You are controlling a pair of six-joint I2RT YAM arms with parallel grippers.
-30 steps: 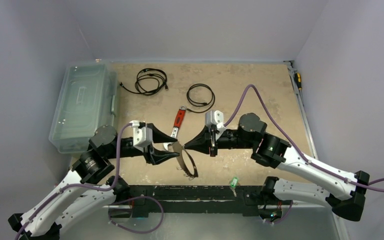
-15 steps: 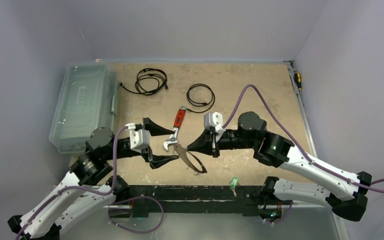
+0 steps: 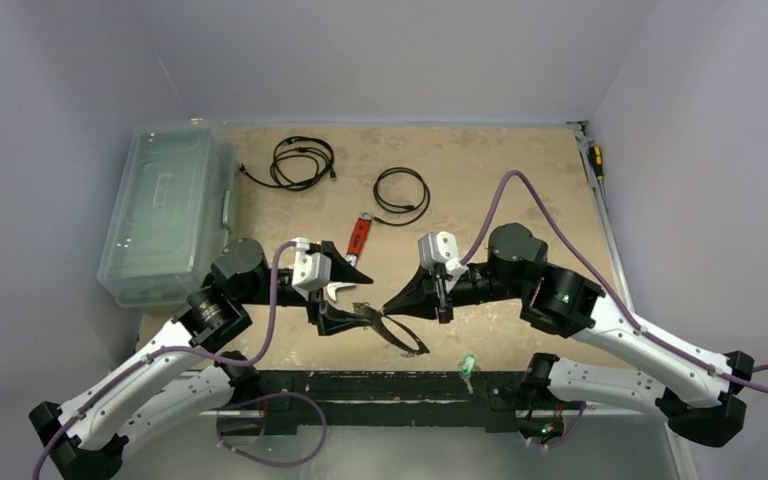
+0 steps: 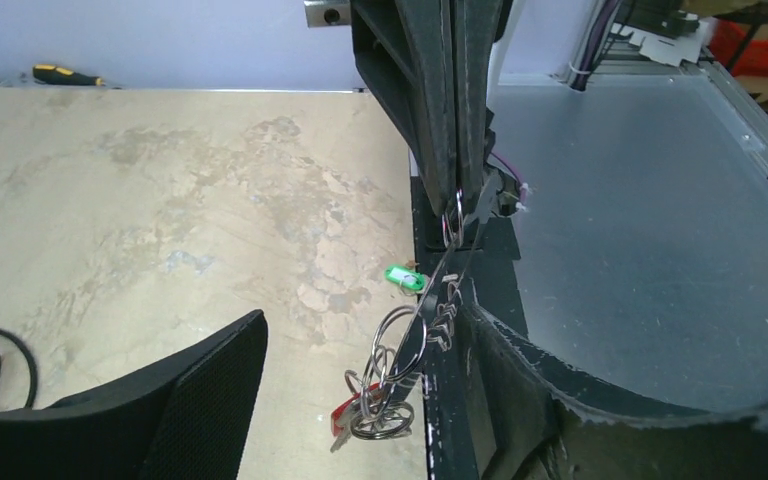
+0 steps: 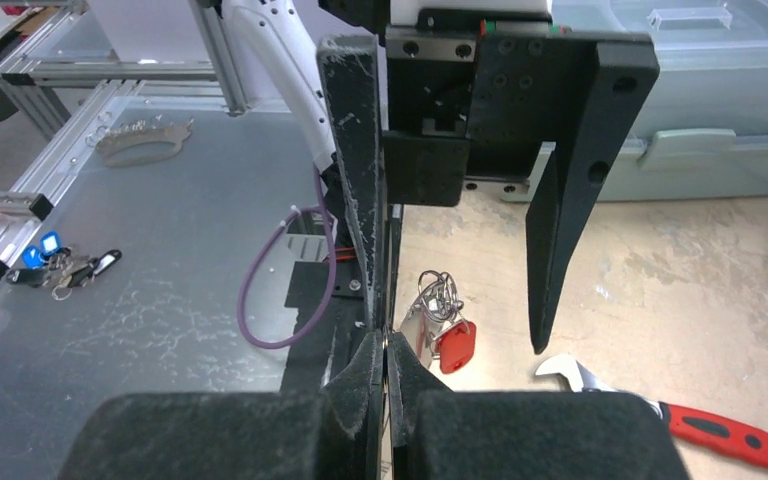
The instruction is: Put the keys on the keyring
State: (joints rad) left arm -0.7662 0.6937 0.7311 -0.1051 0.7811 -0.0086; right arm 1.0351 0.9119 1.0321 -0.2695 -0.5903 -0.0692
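Overhead wide — wrist views close, sharing keyring [image 4: 423, 312].

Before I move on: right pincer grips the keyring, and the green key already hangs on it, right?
No: the green key lies on the table, not on the keyring, per the left wrist view. The right pincer does grip the ring.

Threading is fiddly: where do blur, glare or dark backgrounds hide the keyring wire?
Top external: even light, no glare, and the keyring stands out dark against the light table top. Left wrist: sharpest, wire and small rings distinct. Right wrist: soft, dark fingers crowd the foreground; the red key is clear.
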